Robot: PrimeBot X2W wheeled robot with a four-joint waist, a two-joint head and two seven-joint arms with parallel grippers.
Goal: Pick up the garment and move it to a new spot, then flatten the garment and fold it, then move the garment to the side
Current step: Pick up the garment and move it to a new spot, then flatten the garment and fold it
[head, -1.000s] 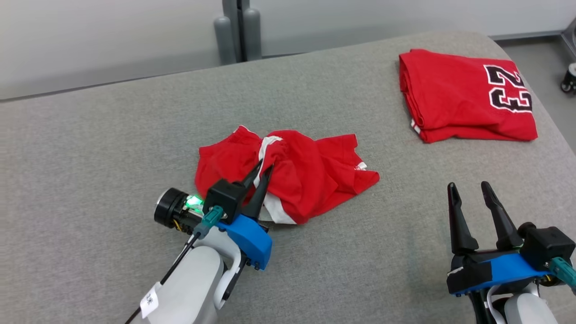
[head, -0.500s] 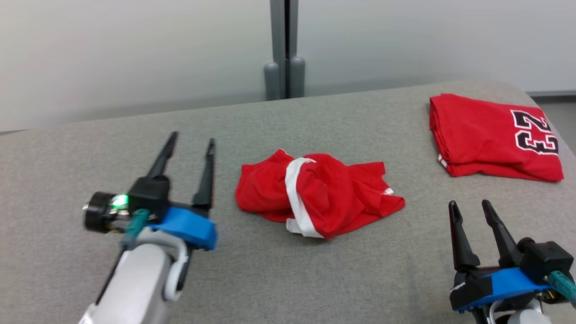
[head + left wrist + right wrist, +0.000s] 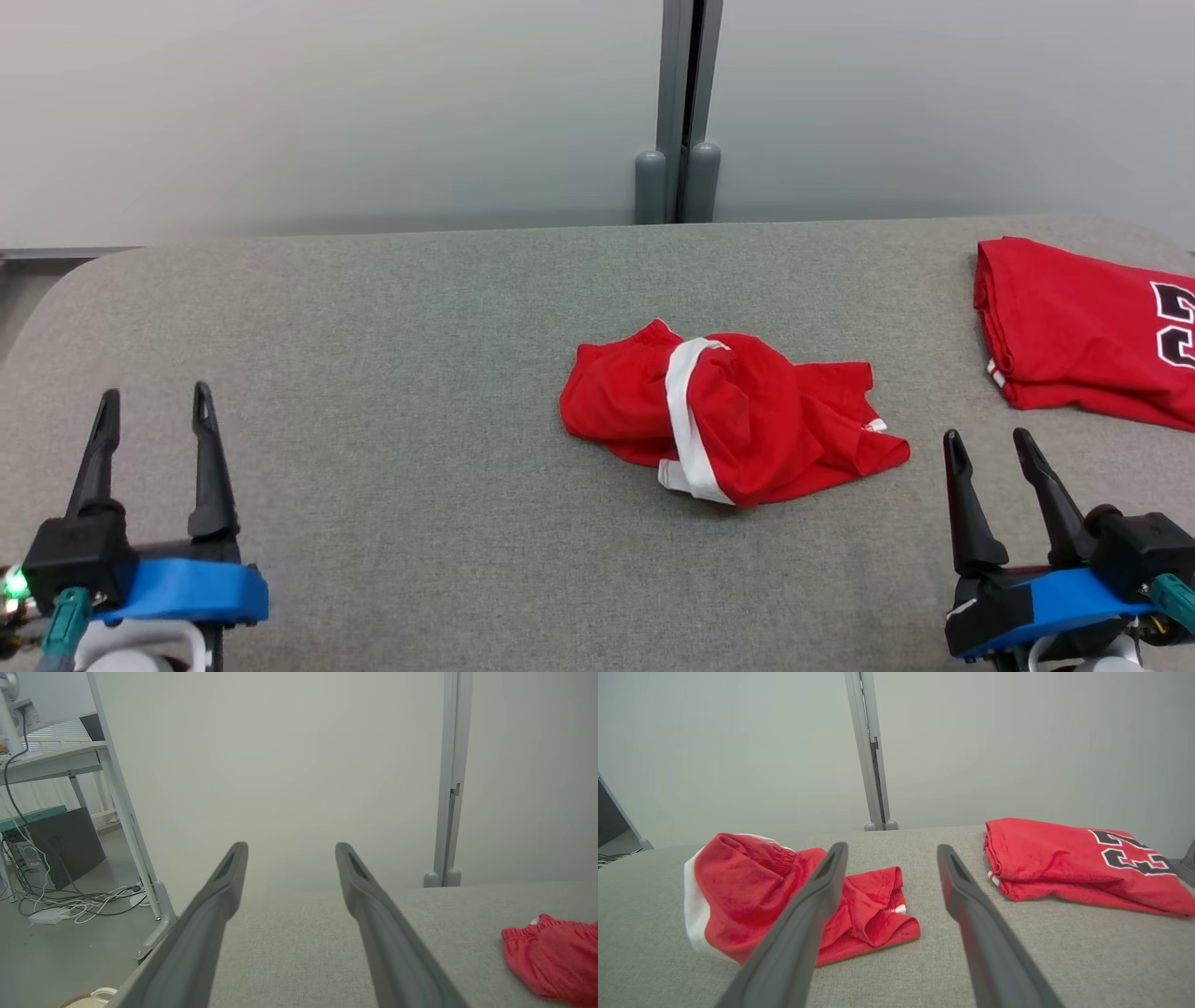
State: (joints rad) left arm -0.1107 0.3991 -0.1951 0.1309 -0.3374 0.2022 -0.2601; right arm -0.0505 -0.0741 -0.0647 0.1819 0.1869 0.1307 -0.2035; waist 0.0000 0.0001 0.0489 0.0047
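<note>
Our left hand (image 3: 154, 390) is raised at the left end of the bench (image 3: 373, 355), fingers spread and empty, well apart from the crumpled red garment (image 3: 738, 420) mid-bench. The heap runs left to right. Our right hand (image 3: 985, 434), likewise spread and empty, points up near its right end, so we reckon it's the nearer arm.

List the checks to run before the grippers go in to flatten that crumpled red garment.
1. Left gripper open and empty: ok.
2. Right gripper open and empty: ok.
3. Crumpled garment resting on the grey table, apart from both grippers: ok.
4. Garment flat: not ok; it is bunched, with the white band twisted across it.
5. Folded jersey lying apart from the garment: ok.
6. Corners to grab identifiable: cannot tell.
</note>
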